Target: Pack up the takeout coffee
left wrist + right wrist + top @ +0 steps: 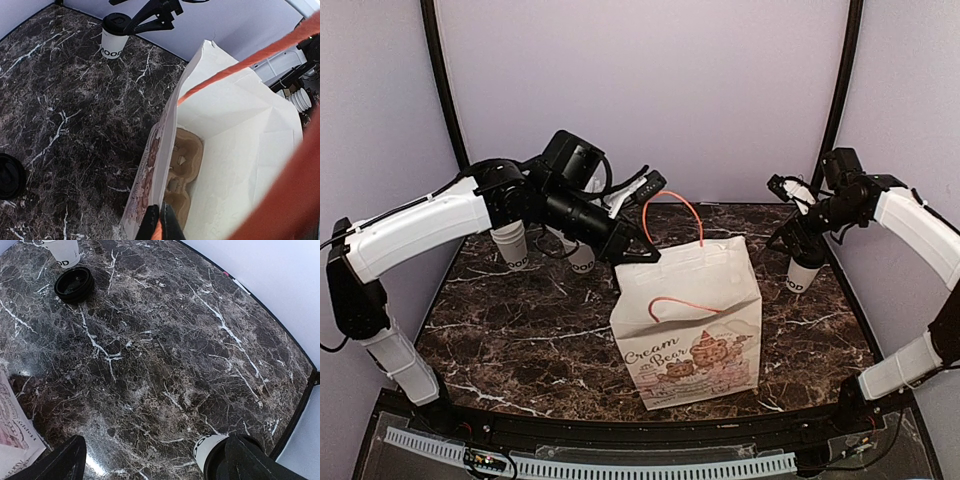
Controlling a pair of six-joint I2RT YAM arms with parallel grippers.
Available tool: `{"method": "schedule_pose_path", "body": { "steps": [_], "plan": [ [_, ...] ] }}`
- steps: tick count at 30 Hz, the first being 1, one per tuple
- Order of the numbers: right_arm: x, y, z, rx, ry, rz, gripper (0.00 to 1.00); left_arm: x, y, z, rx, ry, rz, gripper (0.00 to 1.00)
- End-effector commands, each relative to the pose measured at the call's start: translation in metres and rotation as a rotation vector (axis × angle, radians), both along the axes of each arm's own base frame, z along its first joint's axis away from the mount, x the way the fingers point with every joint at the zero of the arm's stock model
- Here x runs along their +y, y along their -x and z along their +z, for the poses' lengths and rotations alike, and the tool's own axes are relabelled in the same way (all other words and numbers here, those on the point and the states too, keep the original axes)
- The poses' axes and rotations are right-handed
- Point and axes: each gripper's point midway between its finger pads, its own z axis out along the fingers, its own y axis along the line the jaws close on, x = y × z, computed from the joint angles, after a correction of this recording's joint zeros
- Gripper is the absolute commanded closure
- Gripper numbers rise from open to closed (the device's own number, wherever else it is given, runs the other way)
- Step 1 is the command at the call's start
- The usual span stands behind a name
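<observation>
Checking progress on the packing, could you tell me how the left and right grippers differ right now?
The left gripper is shut, pinching the paper bag at its rim; the right gripper is open, above and to one side of the takeout coffee. Both are black.

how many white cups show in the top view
3 cups: one back left, one beside it behind the left arm, one at right below the right tool. More may hide behind the arm or bag.
</observation>
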Motion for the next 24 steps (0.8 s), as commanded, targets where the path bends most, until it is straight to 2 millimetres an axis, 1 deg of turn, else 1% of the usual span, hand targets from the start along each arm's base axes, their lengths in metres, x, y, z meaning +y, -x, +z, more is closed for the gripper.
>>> {"method": "schedule_pose_path", "body": {
  "steps": [1, 5, 9, 10, 12, 13, 14, 15, 16, 17, 18, 20, 21, 22, 23, 24],
  "plan": [
    [-0.003, -0.005, 0.006, -0.01, -0.019, -0.01, 0.01, 0.008, -0.001, -0.002, 0.089, -0.026, -0.001, 1.0],
    [-0.014, -0.009, 0.002, -0.01, -0.009, -0.045, 0.01, 0.009, -0.009, -0.005, 0.1, -0.034, 0.009, 1.0],
    [-0.03, -0.017, 0.0, -0.009, -0.008, -0.104, 0.01, 0.01, -0.015, -0.006, 0.093, -0.036, 0.019, 1.0],
    [-0.036, -0.02, -0.001, -0.007, -0.008, -0.127, 0.01, 0.011, -0.018, -0.006, 0.088, -0.04, 0.029, 1.0],
    [-0.052, -0.028, -0.005, 0.003, 0.0, -0.19, 0.01, 0.014, -0.024, -0.008, 0.075, -0.053, 0.05, 0.95],
    [-0.06, -0.032, -0.007, 0.011, 0.006, -0.216, 0.01, 0.015, -0.027, -0.009, 0.062, -0.061, 0.06, 0.88],
    [-0.064, -0.034, -0.009, 0.016, 0.008, -0.228, 0.01, 0.016, -0.028, -0.009, 0.055, -0.066, 0.067, 0.84],
    [-0.078, -0.037, -0.01, 0.017, 0.006, -0.27, 0.01, 0.018, -0.032, -0.01, 0.039, -0.076, 0.085, 0.75],
    [-0.086, -0.039, -0.012, 0.021, 0.008, -0.297, 0.01, 0.019, -0.035, -0.009, 0.027, -0.079, 0.097, 0.7],
    [-0.093, -0.041, -0.015, 0.027, 0.013, -0.318, 0.01, 0.021, -0.039, -0.008, 0.004, -0.088, 0.113, 0.61],
    [-0.099, -0.042, -0.018, 0.035, 0.02, -0.337, 0.01, 0.022, -0.041, -0.005, -0.011, -0.087, 0.121, 0.57],
    [-0.115, -0.044, -0.026, 0.053, 0.055, -0.385, 0.01, 0.026, -0.046, 0.002, -0.06, -0.085, 0.146, 0.34],
    [-0.121, -0.044, -0.029, 0.062, 0.068, -0.405, 0.01, 0.027, -0.051, 0.005, -0.089, -0.084, 0.164, 0.12],
    [-0.124, -0.043, -0.033, 0.072, 0.08, -0.415, 0.01, 0.03, -0.051, 0.012, -0.112, -0.072, 0.172, 0.07],
    [-0.125, -0.042, -0.034, 0.081, 0.089, -0.41, 0.01, 0.031, -0.054, 0.015, -0.139, -0.063, 0.187, 0.02],
    [-0.125, -0.039, -0.036, 0.093, 0.096, -0.393, 0.01, 0.037, -0.052, 0.019, -0.159, -0.054, 0.197, 0.01]
  ]
}}
